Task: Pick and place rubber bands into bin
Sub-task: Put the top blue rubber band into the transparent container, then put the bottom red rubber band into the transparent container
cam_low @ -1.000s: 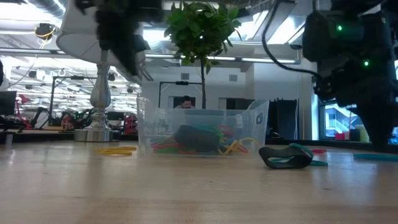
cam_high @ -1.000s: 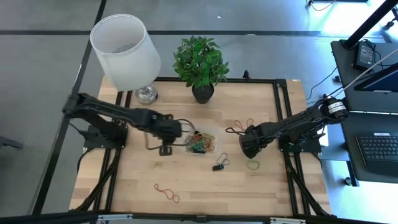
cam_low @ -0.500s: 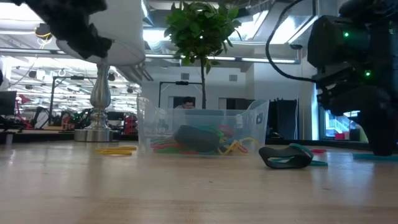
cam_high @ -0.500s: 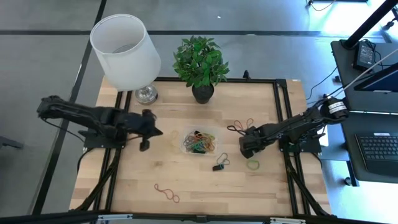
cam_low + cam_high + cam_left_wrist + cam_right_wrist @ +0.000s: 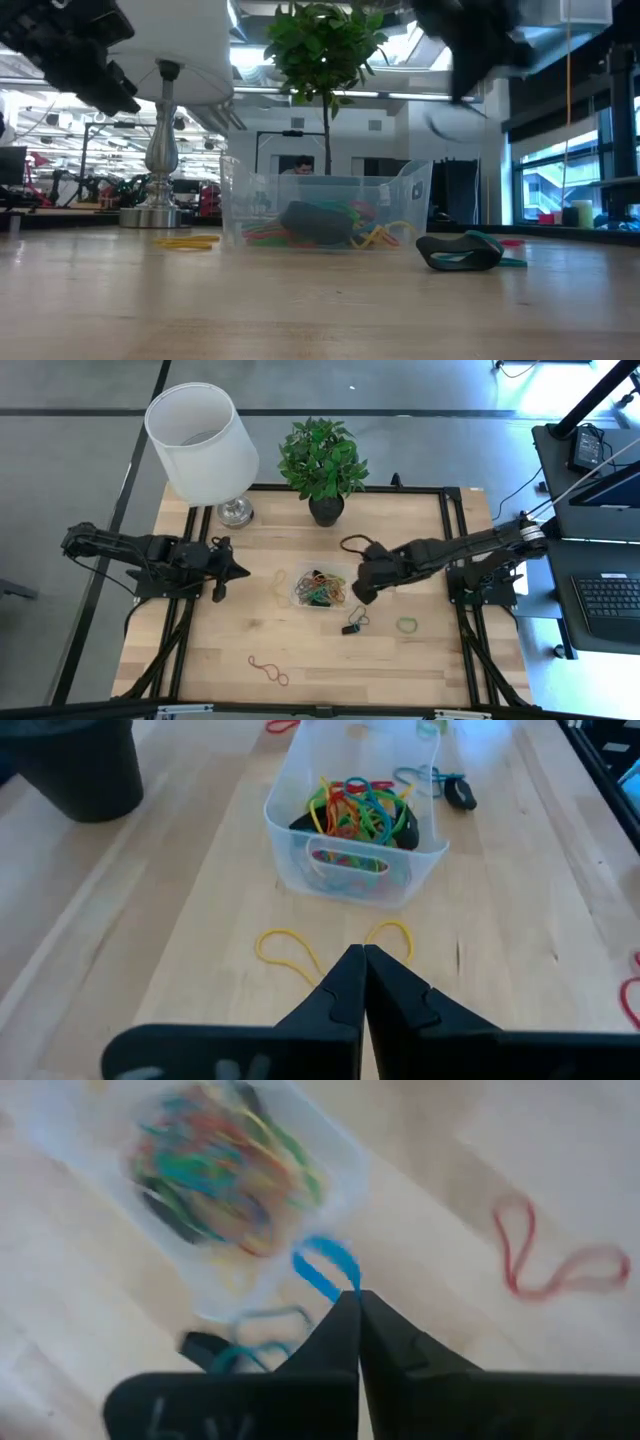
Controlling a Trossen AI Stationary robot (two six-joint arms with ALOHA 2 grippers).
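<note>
Right of centre in the high view, the right gripper (image 5: 362,588) is seen pinched closed on a blue rubber band (image 5: 325,1267), just beside the clear bin (image 5: 322,587) packed with coloured rubber bands (image 5: 355,806). At mid-left, the left gripper (image 5: 220,572) is closed and empty, near a yellow band (image 5: 285,947) lying on the table (image 5: 330,665).

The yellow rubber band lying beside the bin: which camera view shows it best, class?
Left wrist view: the yellow rubber band lies on the wood, partly hidden behind the gripper's fingers. The high view shows it small; the low view, edge-on; the right wrist view misses it.
</note>
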